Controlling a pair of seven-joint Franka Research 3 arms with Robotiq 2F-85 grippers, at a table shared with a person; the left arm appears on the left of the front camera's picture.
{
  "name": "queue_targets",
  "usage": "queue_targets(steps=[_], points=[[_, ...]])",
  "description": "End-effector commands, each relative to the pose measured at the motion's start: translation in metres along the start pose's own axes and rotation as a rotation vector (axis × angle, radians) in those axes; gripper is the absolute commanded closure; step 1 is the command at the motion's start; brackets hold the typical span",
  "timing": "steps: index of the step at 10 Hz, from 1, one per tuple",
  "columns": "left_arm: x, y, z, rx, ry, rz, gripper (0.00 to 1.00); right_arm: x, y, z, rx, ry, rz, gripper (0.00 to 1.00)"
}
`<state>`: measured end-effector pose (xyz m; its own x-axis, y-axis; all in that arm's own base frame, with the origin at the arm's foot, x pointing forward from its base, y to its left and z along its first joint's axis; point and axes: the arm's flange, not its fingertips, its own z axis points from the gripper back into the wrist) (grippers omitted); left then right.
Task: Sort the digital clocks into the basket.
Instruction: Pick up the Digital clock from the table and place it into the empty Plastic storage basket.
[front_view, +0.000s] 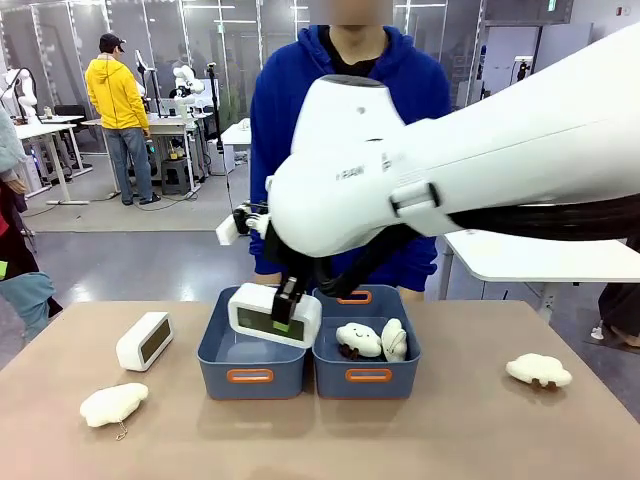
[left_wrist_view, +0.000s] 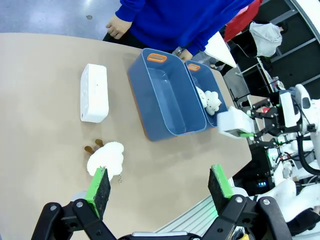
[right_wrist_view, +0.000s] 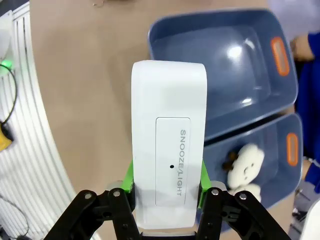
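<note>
The brown tabletop (front_view: 480, 430) carries everything, with a person (front_view: 300, 90) in a blue hooded top standing at its far edge. The white right arm (front_view: 480, 150) reaches in from the right across the middle. Two blue-grey baskets with orange handle slots sit side by side and touching at the centre of the tabletop. The left basket (front_view: 250, 376) has nothing lying in it, and the right basket (front_view: 368, 376) holds two plush toys. There are two white digital clocks. The first clock (front_view: 255, 310) hangs above the left basket, toward the wall it shares with its neighbour, clamped by its sides between the green pads of the right gripper (right_wrist_view: 166, 175). The second clock (front_view: 144, 341) stands on the tabletop just left of the left basket. Four cream cloud-shaped plush toys show in all: the pair in the right basket (front_view: 358, 339) (front_view: 394, 340), one near the front-left corner (front_view: 113, 404) and one toward the right edge (front_view: 538, 370). The left gripper (left_wrist_view: 160, 185) hovers above the tabletop's left side, jaws wide apart and holding nothing.
</note>
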<state>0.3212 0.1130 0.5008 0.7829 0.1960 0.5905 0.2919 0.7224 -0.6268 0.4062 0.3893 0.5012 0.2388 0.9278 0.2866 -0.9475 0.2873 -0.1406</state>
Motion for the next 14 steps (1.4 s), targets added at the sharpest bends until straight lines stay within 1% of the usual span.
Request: queue_targets(steps=[1,2,3,4,5,6,7,8,9,10,11,12,13,14], points=[[0.0,0.001,0.001,-0.008,0.003,-0.009,0.0,0.032,-0.019,-0.023,-0.029,0.005,0.061,0.96],[0.0,0.001,0.001,-0.008,0.003,-0.009,0.0,0.038,-0.028,-0.041,0.034,0.037,0.083,0.96],[0.0,0.001,0.001,-0.008,0.003,-0.009,0.0,0.042,-0.034,-0.055,0.08,0.034,0.118,0.96],[0.0,0.001,0.001,-0.008,0.003,-0.009,0.0,0.042,-0.044,-0.071,0.09,0.058,0.189,0.96],[0.0,0.001,0.001,-0.008,0.003,-0.009,0.0,0.046,-0.048,-0.077,0.124,0.073,0.208,0.96],[0.0,0.001,0.001,-0.008,0.003,-0.009,0.0,0.049,-0.055,-0.082,0.132,0.088,0.231,0.96],[0.0,0.001,0.001,-0.008,0.003,-0.009,0.0,0.045,-0.062,-0.09,0.175,0.1,0.219,0.96],[0.0,0.001,0.001,-0.008,0.003,-0.009,0.0,0.038,-0.069,-0.103,0.184,0.13,0.216,0.96],[0.0,0.001,0.001,-0.008,0.003,-0.009,0.0,0.034,-0.075,-0.113,0.185,0.141,0.214,0.96],[0.0,0.001,0.001,-0.008,0.003,-0.009,0.0,0.032,-0.08,-0.119,0.185,0.142,0.206,0.96],[0.0,0.001,0.001,-0.008,0.003,-0.009,0.0,0.03,-0.083,-0.123,0.173,0.122,0.204,0.96],[0.0,0.001,0.001,-0.008,0.003,-0.009,0.0,0.031,-0.089,-0.126,0.18,0.104,0.185,0.44],[0.0,0.001,0.001,-0.008,0.003,-0.009,0.0,0.032,-0.09,-0.124,0.204,0.08,0.158,0.29],[0.0,0.001,0.001,-0.008,0.003,-0.009,0.0,0.033,-0.09,-0.123,0.201,0.079,0.16,0.15]])
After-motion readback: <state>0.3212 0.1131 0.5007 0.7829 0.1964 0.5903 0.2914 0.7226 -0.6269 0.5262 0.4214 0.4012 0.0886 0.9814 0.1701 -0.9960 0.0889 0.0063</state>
